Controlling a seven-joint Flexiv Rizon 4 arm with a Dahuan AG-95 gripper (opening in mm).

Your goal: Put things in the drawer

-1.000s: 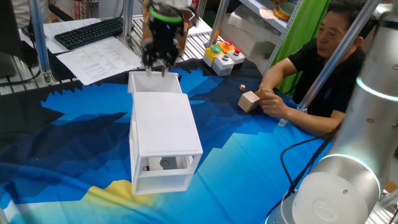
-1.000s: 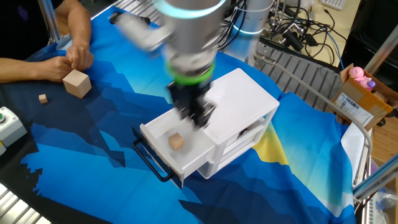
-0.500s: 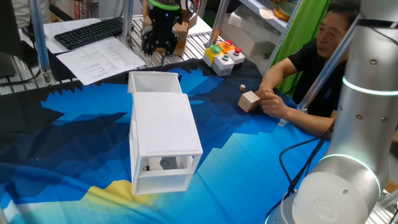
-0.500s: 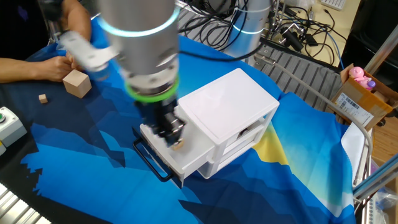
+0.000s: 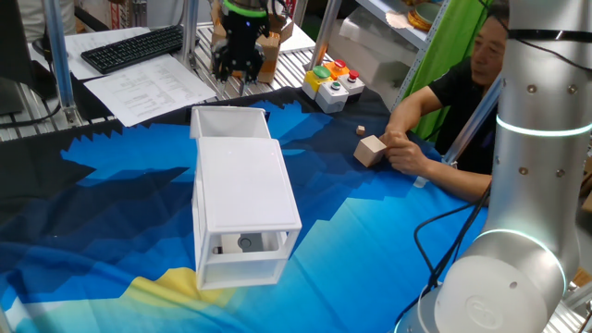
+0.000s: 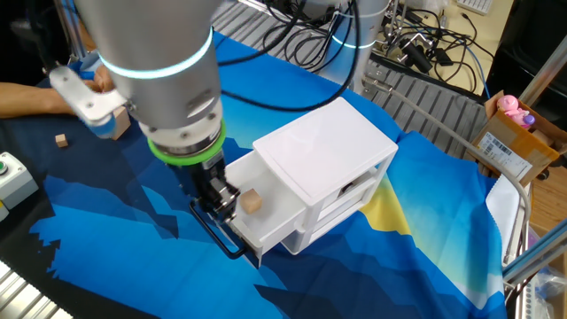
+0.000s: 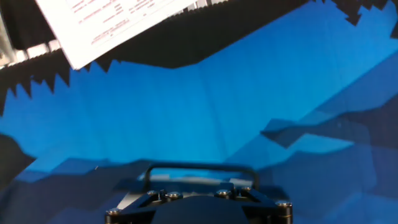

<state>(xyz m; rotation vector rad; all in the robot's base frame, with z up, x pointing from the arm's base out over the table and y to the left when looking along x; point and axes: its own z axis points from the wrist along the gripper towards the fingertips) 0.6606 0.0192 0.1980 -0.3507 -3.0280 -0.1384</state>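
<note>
While the gripper (image 6: 215, 197) hangs just in front of the pulled-out drawer (image 6: 266, 226), its jaws stand partly open. One small tan wooden cube (image 6: 252, 201) sits inside the smooth white tray; another cube (image 6: 61, 140) lies on the blue cloth (image 6: 115, 230).

One cube (image 6: 253, 202) lies in the open drawer (image 6: 266, 226) of the cabinet (image 6: 330, 159). Another cube (image 6: 61, 141) sits on the table (image 6: 443, 230), well apart, near a larger block (image 5: 371, 150).
</note>
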